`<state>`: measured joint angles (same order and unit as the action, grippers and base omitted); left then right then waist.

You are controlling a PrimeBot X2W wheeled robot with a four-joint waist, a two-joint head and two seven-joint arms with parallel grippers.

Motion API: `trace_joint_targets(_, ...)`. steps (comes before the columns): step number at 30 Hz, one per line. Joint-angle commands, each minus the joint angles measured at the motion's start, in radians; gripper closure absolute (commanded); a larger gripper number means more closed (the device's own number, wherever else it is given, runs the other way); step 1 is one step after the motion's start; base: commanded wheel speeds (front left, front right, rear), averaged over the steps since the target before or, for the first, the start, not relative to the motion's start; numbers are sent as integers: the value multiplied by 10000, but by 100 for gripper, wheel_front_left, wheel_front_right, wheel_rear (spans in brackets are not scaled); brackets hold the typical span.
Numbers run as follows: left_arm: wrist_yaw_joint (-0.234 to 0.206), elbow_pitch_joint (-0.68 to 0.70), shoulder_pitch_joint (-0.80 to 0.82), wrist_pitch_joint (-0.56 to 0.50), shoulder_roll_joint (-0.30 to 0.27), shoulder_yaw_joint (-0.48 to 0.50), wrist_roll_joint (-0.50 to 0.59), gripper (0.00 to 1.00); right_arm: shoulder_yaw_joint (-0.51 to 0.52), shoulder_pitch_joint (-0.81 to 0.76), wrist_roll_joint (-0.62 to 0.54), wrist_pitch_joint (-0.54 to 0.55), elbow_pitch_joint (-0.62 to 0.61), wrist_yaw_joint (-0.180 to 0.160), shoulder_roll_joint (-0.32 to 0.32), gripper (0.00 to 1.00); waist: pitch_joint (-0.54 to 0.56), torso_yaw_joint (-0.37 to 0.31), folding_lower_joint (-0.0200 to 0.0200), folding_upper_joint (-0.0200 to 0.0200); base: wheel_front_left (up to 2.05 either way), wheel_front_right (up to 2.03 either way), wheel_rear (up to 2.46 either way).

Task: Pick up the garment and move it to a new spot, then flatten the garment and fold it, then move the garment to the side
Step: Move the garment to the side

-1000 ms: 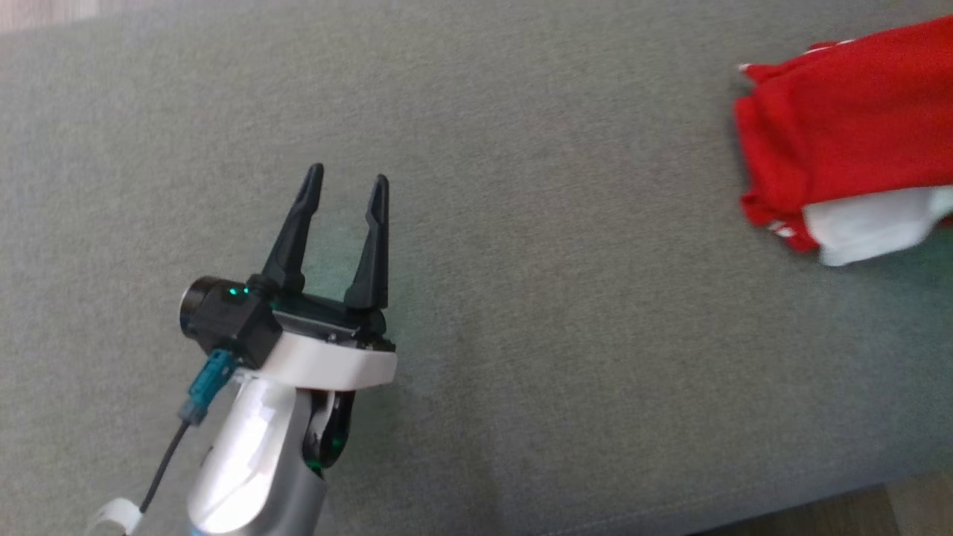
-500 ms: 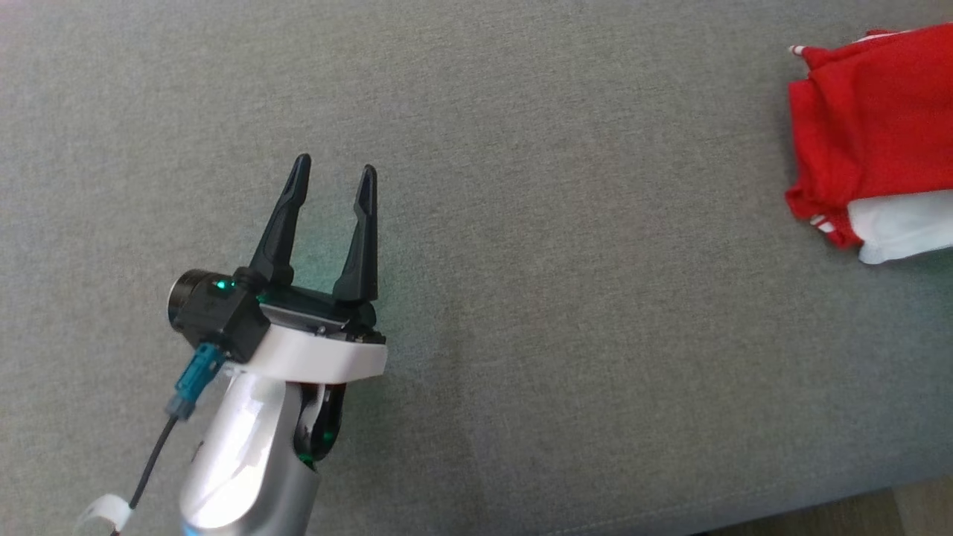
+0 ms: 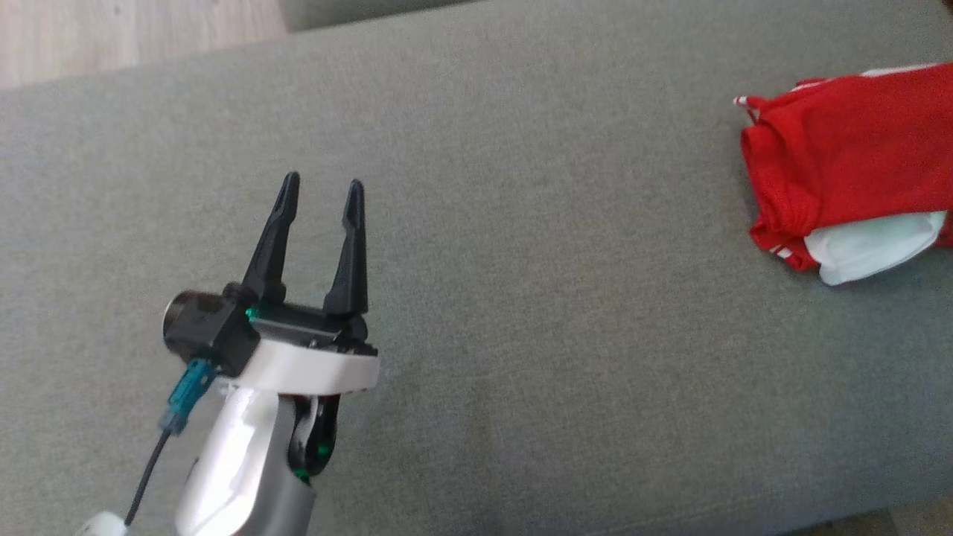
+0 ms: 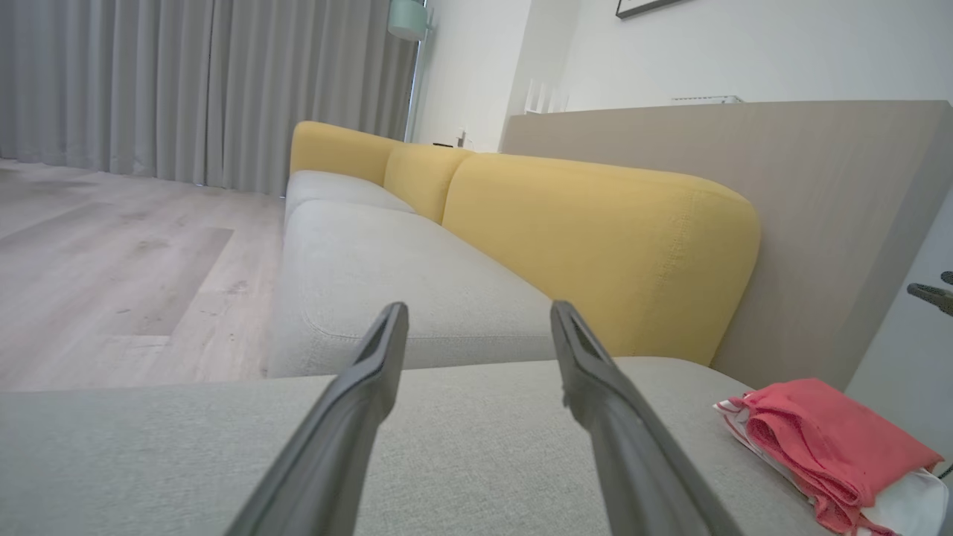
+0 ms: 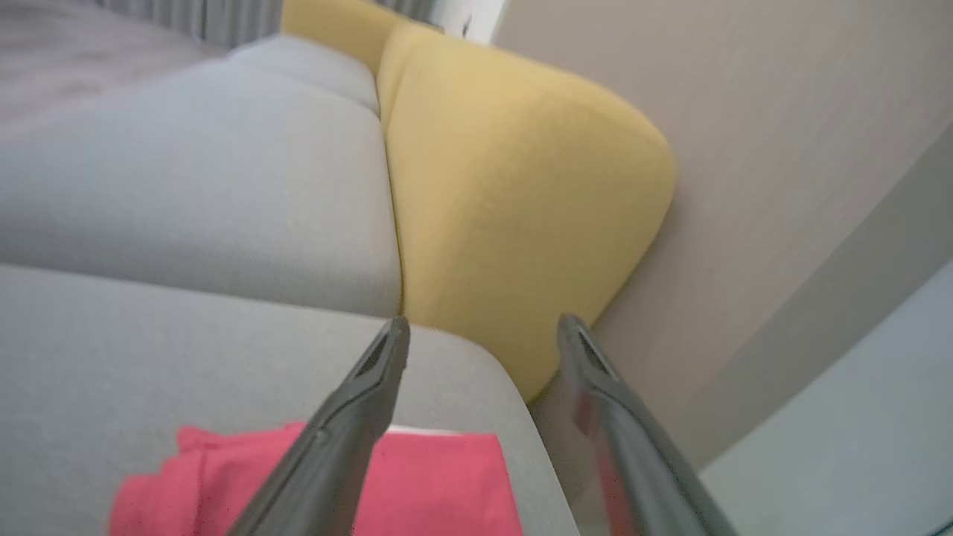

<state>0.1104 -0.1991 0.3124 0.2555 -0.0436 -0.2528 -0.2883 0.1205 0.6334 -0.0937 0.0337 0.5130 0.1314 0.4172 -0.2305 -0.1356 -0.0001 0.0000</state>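
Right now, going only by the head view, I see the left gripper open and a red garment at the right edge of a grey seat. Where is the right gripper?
Observer: The right wrist view shows the right gripper, fingers spread and empty, above the garment.
Operator: What lies beyond this seat?
Observer: In the left wrist view a yellow backrest stands beyond the grey seat.
Operator: Is the garment near an edge?
Observer: Yes. In the right wrist view it lies close to the seat's side edge, with nothing seen hanging over.
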Motion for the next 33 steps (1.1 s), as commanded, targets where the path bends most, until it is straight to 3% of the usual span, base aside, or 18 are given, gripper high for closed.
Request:
trace_joint_targets(1,-78,360,24,63,-66,381,-56,0,-135,-112,170,-110,-442,-7,89,0,349,71,1,0,0,0,0)
trace_joint_targets(8,-324,641,-592,63,-66,747,-57,0,-479,-1176,1150,-602,-2357,-7,-1245,0,1174,393,1,0,0,0,0)
trace_joint_targets(16,-348,640,-1205,63,-66,880,199,0,-140,-2802,1976,-1343,-3682,-7,-3405,0,1586,763,1,0,0,0,0)
trace_joint_targets(27,-636,790,-2058,63,-66,958,152,0,-1176,-4689,3250,-2721,-2981,-7,-3666,0,2111,1026,1,0,0,0,0)
trace_joint_targets(33,-763,818,-2446,63,-66,1073,84,0,-1606,-5429,3516,-2939,-2640,-7,-3667,0,2271,1005,1,0,0,0,0)
